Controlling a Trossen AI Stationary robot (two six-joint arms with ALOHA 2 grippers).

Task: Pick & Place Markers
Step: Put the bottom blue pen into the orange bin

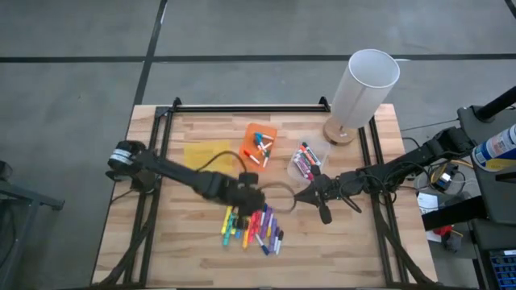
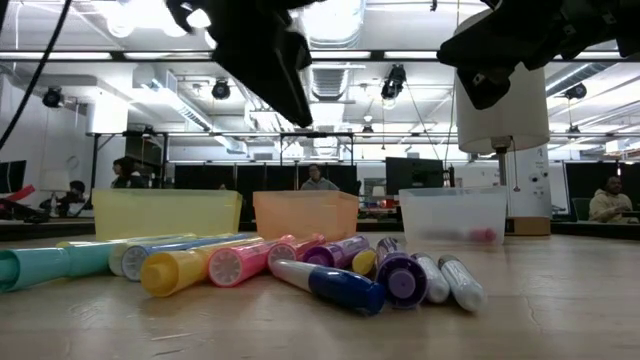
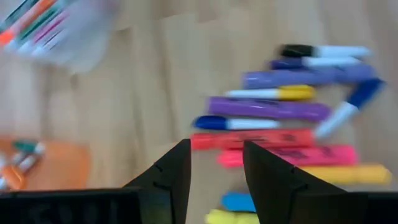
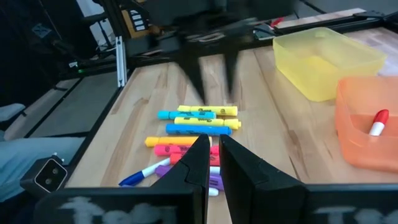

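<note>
the left claw (image 1: 256, 199) hangs over the markers (image 1: 251, 228) heaped on the desk (image 1: 201, 258), fingers parted and empty, seemingly to pick one for a bin; the right claw (image 1: 300, 198) waits nearby, pinched shut, holding nothing

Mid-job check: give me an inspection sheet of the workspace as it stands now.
Surface: wooden table, bare at the near edge.
Job's things: loose markers piled near the middle; some in the orange bin and clear bin; yellow bin looks empty.
Clutter: white lamp at the back corner.
Grippers: left gripper over the pile, jaws open, empty; right gripper shut, empty.
Cables: one looping between the arms.
Surroundings: people seated beyond the table.
</note>
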